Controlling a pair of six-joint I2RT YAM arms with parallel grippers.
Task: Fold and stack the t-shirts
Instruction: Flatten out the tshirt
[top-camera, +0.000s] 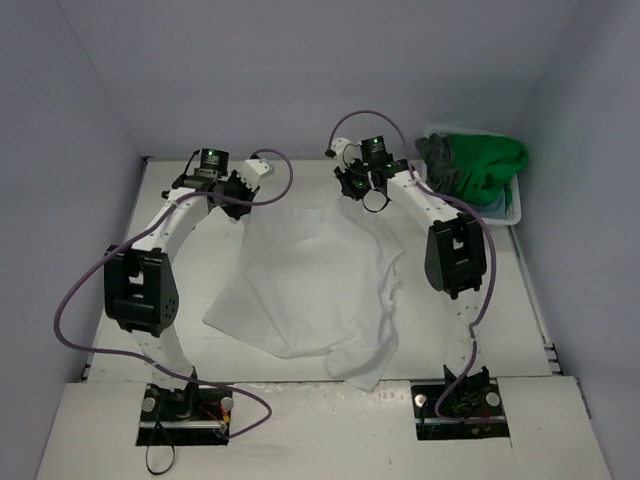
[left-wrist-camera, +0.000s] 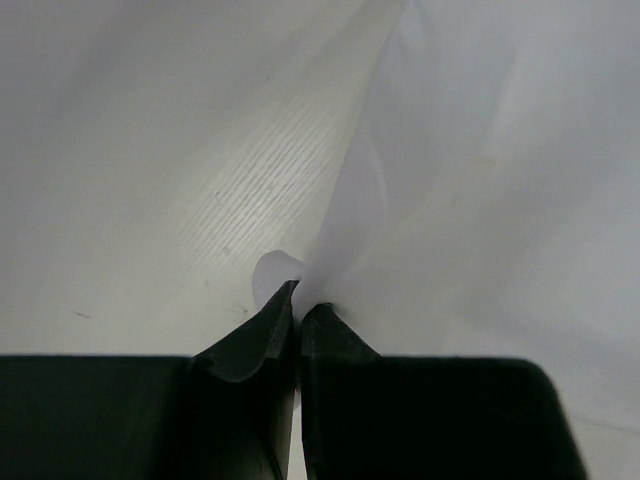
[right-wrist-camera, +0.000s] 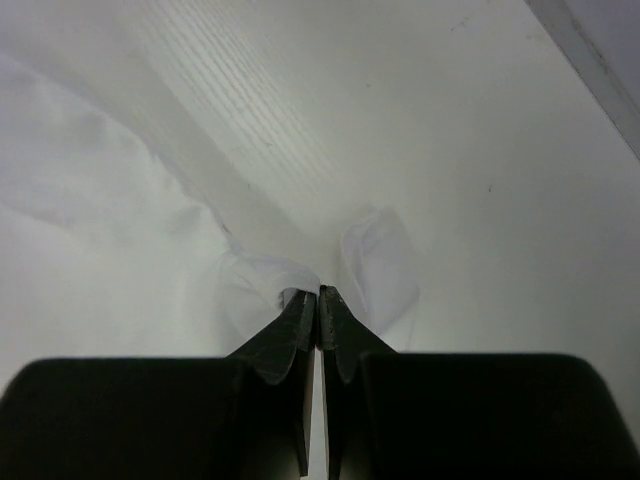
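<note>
A white t-shirt (top-camera: 305, 290) lies spread and rumpled in the middle of the table. My left gripper (top-camera: 243, 192) is at its far left corner, shut on a pinch of the white cloth (left-wrist-camera: 330, 230). At the far right corner my right gripper (top-camera: 362, 190) is shut on the white fabric (right-wrist-camera: 250, 275) too. A bright green t-shirt (top-camera: 490, 165) and a dark grey one (top-camera: 440, 158) are piled in the basket at the back right, with a bit of light blue-grey cloth (top-camera: 497, 203) under them.
The white plastic laundry basket (top-camera: 515, 210) stands against the right wall at the back. Purple cables loop off both arms. The table surface (top-camera: 560, 330) reaches the walls on three sides.
</note>
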